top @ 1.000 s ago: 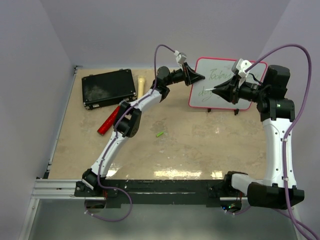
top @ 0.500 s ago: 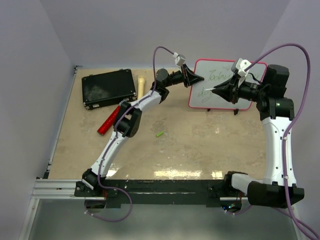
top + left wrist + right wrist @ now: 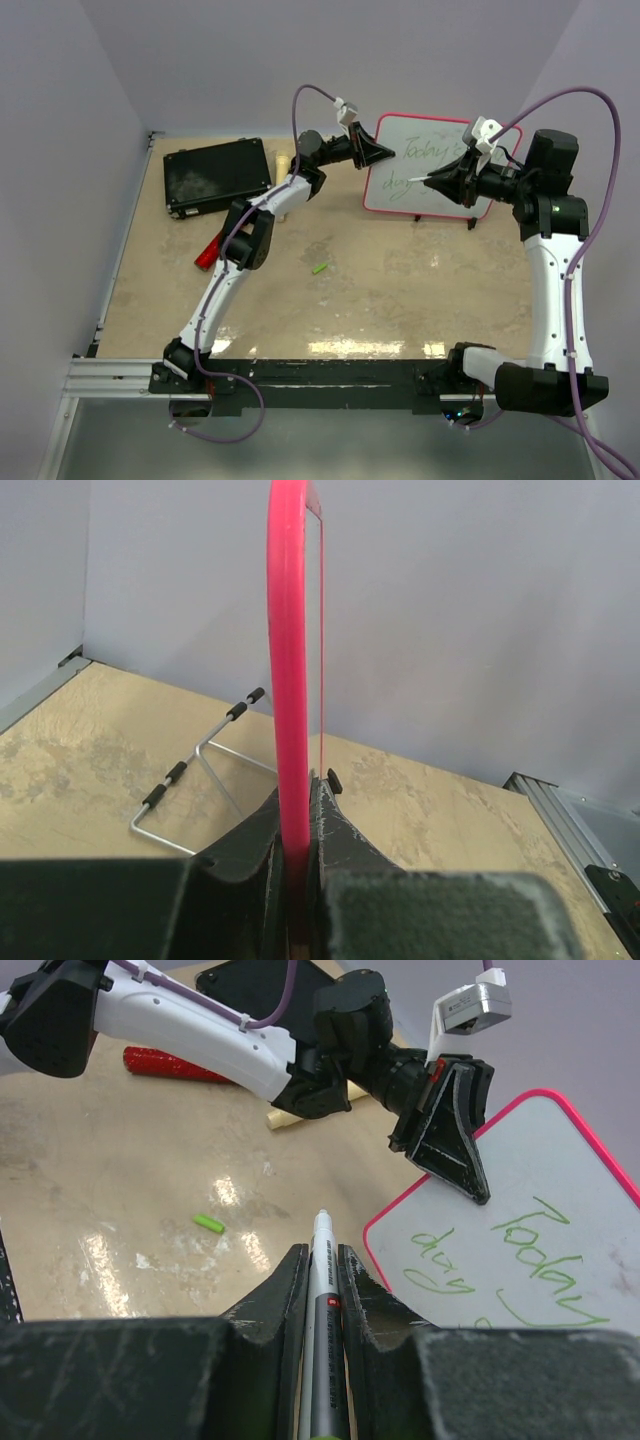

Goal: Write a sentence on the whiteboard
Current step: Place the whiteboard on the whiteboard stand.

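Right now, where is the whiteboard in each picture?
Top view: the whiteboard is in the upper middle, between the two arms.
Left wrist: only its pink edge shows, a stripe running up the middle.
Right wrist: it is at the lower right, beside the marker, with green writing showing.
Shared landmark: the left tool clamped on the board's edge shows in all three.

One whiteboard (image 3: 408,180), one marker (image 3: 322,1300), one black case (image 3: 217,177), one red cylinder (image 3: 212,248) (one green cap (image 3: 320,268), perhaps)

Whiteboard (image 3: 420,172) and left tool (image 3: 389,153) farther left.
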`<state>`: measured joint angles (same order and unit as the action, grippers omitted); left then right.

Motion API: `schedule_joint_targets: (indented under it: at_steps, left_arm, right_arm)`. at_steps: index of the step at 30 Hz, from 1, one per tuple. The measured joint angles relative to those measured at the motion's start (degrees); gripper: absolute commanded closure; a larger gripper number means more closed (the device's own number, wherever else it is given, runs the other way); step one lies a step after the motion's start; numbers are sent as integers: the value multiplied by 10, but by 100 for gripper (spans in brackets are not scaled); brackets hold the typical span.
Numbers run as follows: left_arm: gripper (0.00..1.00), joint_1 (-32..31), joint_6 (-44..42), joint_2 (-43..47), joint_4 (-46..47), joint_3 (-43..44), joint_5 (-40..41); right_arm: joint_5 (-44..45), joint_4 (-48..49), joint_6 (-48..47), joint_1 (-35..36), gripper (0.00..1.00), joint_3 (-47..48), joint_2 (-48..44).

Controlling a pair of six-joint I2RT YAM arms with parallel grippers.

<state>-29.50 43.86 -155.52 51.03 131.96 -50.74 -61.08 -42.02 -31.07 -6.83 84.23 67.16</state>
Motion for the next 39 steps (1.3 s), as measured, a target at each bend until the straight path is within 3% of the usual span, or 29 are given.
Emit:
schedule_joint_targets:
  at_steps: [10,39]
  left_arm:
    - [100,7,-8,2,-16,30,-15]
    - [100,20,85,-11,97,31,47]
  right_arm:
    - [0,0,2,0,100,-3,0]
    - [0,9,11,0,100,-11,-4]
